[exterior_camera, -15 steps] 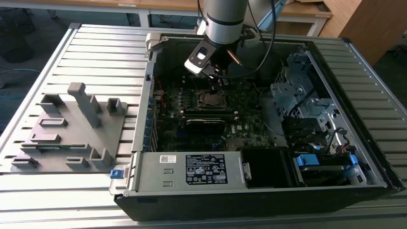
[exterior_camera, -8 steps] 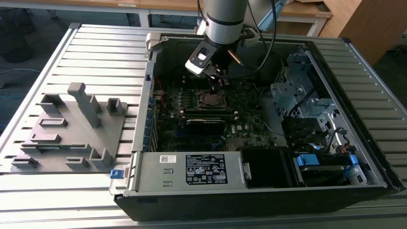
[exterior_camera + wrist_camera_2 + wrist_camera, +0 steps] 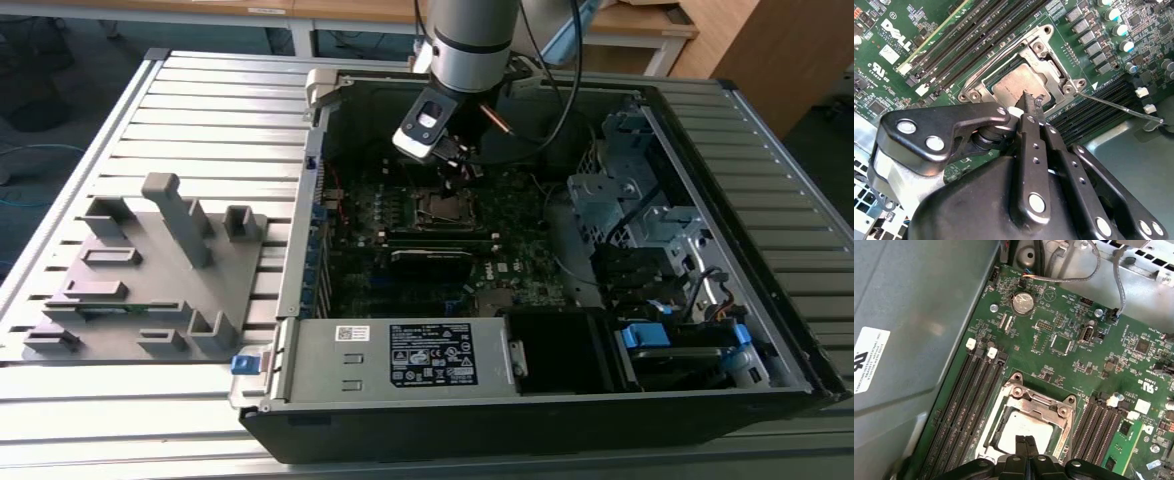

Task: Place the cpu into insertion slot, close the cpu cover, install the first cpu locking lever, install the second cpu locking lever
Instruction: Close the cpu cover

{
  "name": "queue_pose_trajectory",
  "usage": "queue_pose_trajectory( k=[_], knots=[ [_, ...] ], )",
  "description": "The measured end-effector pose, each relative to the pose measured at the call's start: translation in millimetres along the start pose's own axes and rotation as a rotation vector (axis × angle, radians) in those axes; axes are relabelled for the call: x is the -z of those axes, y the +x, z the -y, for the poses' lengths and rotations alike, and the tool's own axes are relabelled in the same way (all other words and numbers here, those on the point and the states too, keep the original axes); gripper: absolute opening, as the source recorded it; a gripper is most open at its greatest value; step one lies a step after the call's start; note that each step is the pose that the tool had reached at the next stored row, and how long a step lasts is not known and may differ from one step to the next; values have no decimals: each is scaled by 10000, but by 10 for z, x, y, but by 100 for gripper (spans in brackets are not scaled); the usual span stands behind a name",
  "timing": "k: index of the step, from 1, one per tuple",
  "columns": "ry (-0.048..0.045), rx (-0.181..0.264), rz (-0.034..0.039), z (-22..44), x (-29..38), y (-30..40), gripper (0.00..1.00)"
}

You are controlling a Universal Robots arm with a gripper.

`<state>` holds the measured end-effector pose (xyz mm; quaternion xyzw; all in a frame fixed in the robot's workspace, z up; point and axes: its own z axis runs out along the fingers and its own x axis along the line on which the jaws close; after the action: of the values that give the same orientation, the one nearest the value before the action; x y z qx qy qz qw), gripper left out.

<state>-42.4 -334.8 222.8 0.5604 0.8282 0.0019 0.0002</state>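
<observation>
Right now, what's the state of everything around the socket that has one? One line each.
cpu: seated flat, showing through the cover's window.
cpu cover: down over the cpu.
locking lever: swung out away from the socket, looks unlatched.
hand: shut, holding nothing, tips over the cpu; contact cannot be told.
computer case: lying on its side, open.

Reaches steeply down with the arm [image 3: 474, 35], wrist [image 3: 451, 95] leaning toward the exterior view's left. Points the gripper [image 3: 461, 168] [image 3: 1027, 100] [image 3: 1025, 441] straight downward, black fingers [image 3: 1020, 447] pressed together tip to tip in both wrist views.
</observation>
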Motion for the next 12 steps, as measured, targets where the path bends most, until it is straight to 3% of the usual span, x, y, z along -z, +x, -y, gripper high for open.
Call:
queue_pose_trajectory(
  k=[3,12],
  knots=[
    [0,76,0,0,0,0,10],
    [3,1474,-5,0,-2,0,10]
  ],
)
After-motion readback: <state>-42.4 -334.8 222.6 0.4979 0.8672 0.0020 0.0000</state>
